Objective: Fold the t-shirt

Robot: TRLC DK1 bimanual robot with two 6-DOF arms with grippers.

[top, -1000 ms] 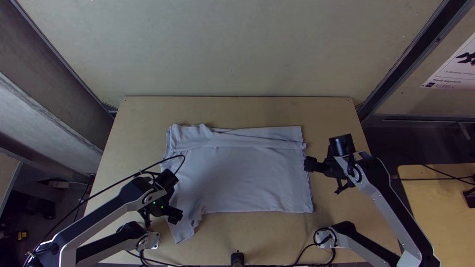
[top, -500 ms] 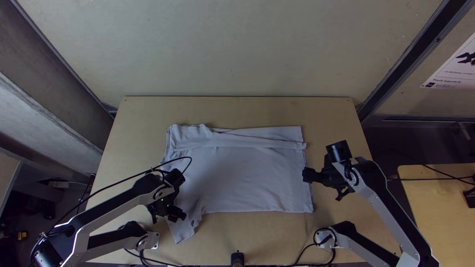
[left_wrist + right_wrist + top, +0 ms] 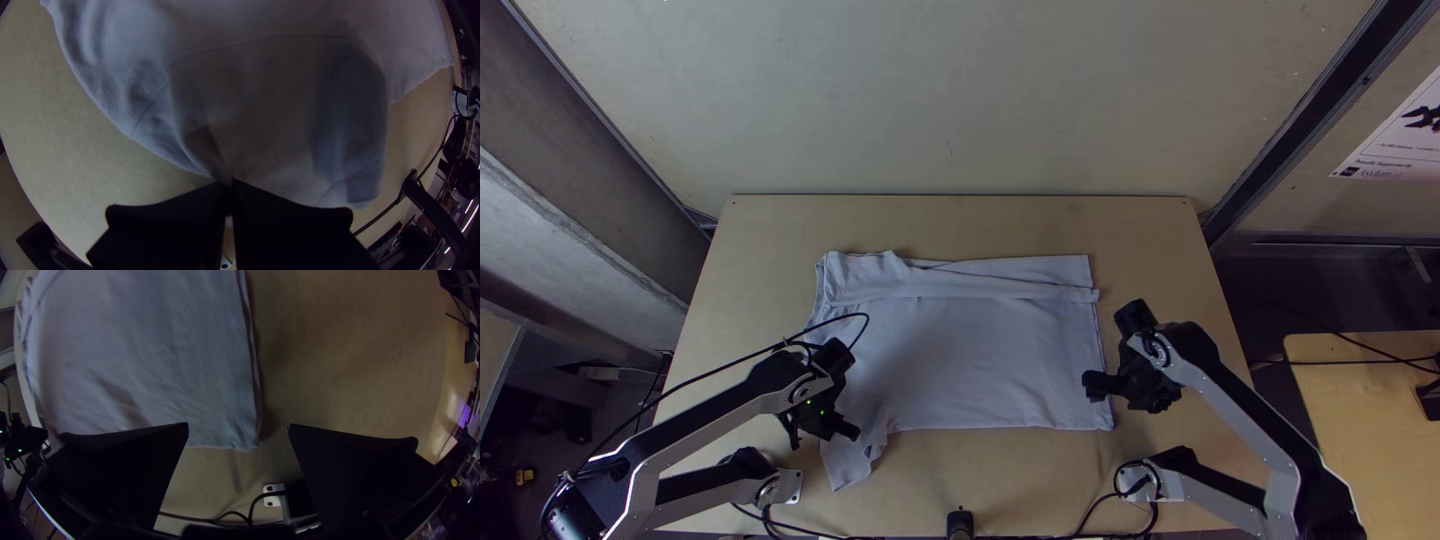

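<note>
T-shirt point(image 3: 970, 350) mid-desk point(image 3: 1040, 480), far side folded over. Left gripper point(image 3: 230, 184) pinching sleeve point(image 3: 848, 465) toward near edge; right gripper point(image 3: 238, 425) spread at cloth's near-right corner. Likely setting up fold 2: pinch right, lift both.

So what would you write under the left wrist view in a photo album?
The left tool pinches the edge of a pale t-shirt lying on a light wooden table.

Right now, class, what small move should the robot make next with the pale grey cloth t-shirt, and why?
Probably lower the right black gripper and close it on the t-shirt's near right corner: its wide flat fingers stand open, with that corner showing between them, while the left black gripper is shut on the shirt's left edge.
</note>
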